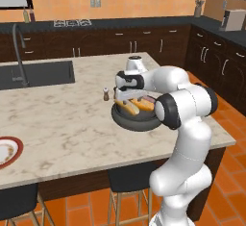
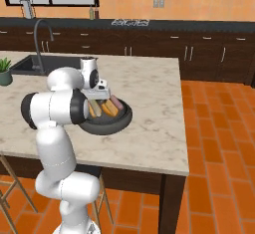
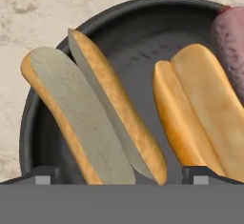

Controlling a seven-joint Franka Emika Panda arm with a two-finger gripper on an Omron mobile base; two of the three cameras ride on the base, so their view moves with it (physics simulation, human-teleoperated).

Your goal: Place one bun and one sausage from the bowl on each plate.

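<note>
The dark round bowl (image 3: pixel 143 32) sits on the marble island near its right end (image 1: pixel 130 124) (image 2: pixel 105 128). Two yellow-orange buns lie in it. The left bun (image 3: pixel 90 118) is split open and shows its pale inside. The right bun (image 3: pixel 200 118) lies beside it. A pinkish-mauve sausage (image 3: pixel 231 42) (image 2: pixel 115 100) rests at the bowl's far right edge. My gripper (image 3: pixel 124 178) (image 1: pixel 129 97) (image 2: pixel 99 98) hangs open just above the bowl, its fingertips (image 3: pixel 43 175) on either side of the split bun's near end, holding nothing. A white plate with a red-brown rim (image 1: pixel 7 150) lies far left on the counter.
A small shaker (image 1: pixel 105 94) stands just left of the bowl. A sink (image 1: pixel 38 73) with a tall faucet (image 1: pixel 19 52) sits in the island's far left. A potted plant (image 2: pixel 5 71) stands at the left edge. Stools (image 1: pixel 127 182) stand under the counter's near edge.
</note>
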